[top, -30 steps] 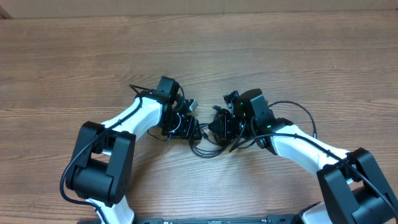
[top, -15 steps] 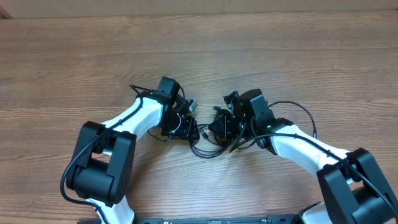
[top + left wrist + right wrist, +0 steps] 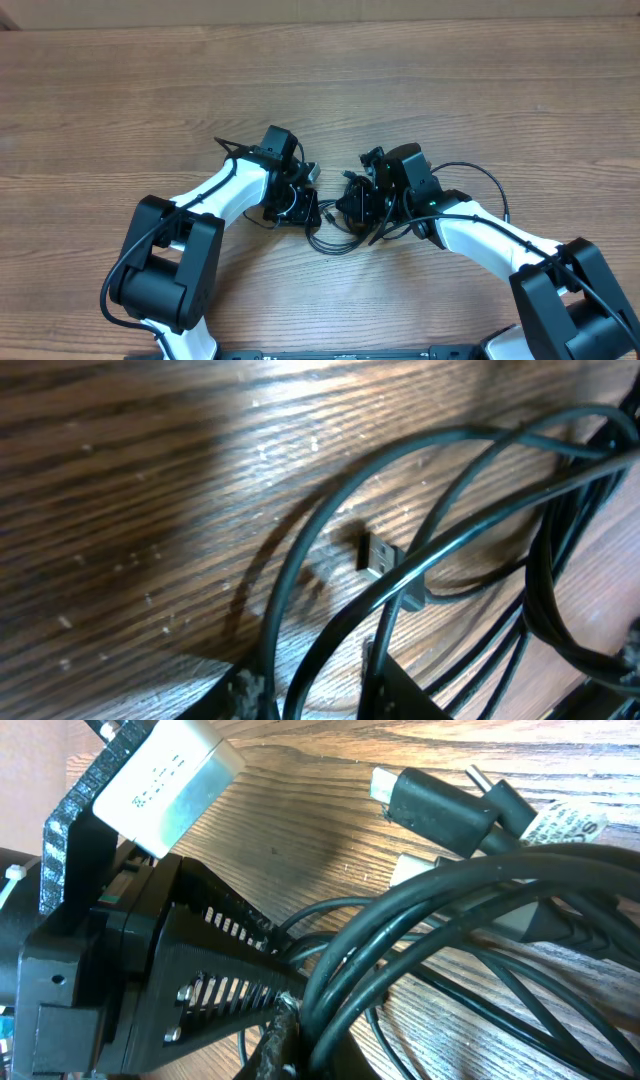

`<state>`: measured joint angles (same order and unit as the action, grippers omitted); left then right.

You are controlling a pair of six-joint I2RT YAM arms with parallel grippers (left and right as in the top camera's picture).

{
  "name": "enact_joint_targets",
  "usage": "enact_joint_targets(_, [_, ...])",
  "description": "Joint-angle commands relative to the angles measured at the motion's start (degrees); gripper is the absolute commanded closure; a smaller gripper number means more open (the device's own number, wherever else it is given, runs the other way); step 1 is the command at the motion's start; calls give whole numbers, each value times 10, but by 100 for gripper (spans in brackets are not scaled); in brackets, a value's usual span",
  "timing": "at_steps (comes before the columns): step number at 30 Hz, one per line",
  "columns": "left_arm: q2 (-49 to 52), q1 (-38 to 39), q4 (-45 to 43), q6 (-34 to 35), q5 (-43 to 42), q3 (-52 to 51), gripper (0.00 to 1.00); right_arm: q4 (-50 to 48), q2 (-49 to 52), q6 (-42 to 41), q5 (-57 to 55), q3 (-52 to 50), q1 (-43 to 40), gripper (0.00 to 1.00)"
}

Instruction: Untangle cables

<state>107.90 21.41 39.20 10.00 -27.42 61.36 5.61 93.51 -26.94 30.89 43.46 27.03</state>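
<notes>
Here, both arms lean in over the middle of the wooden bench [image 3: 450, 90], wrists turned toward each other, near but not touching.

The cables [image 3: 330, 238] sit in one small black tangle between the two wrists. Loose loops spill onto the wood on the side nearer the arm bases.

Right jaws: closed. In the right wrist view several strands [image 3: 450, 910] bunch together and run down into the fingertip, pinched there. Beyond the bundle, dark plugs with silvery tips [image 3: 430, 805] lie on the wood, and one carries a white label [image 3: 568, 820].

Left jaws: narrow gap. In the left wrist view, two fingertips [image 3: 243, 690] show at the bottom edge, a little apart, with thin strands [image 3: 330, 530] passing between them. Whether they pinch any strand, cannot tell. The strands arch over the grain in wide loops, and one small plug [image 3: 377, 555] lies flat on the bench under them.
</notes>
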Motion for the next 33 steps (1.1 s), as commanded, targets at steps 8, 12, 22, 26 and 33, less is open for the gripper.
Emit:
enact_joint_targets(8, [16, 5, -11, 25, 37, -13, 73, 0, 3, 5, -4, -8, -1, 96])
enact_joint_targets(12, [17, 5, -16, 25, 37, -14, 74, 1, 3, 5, -9, -8, -1, 96])
enact_joint_targets(22, [17, 5, -20, 25, 37, -14, 87, 3, 3, 5, -9, -8, -1, 96])
enact_joint_targets(26, [17, 5, -24, 25, 37, -14, 93, 3, 3, 5, -9, -8, -1, 96])
enact_joint_targets(33, [17, 5, -28, 25, 37, -14, 96, 3, 3, 5, -9, -8, -1, 96])
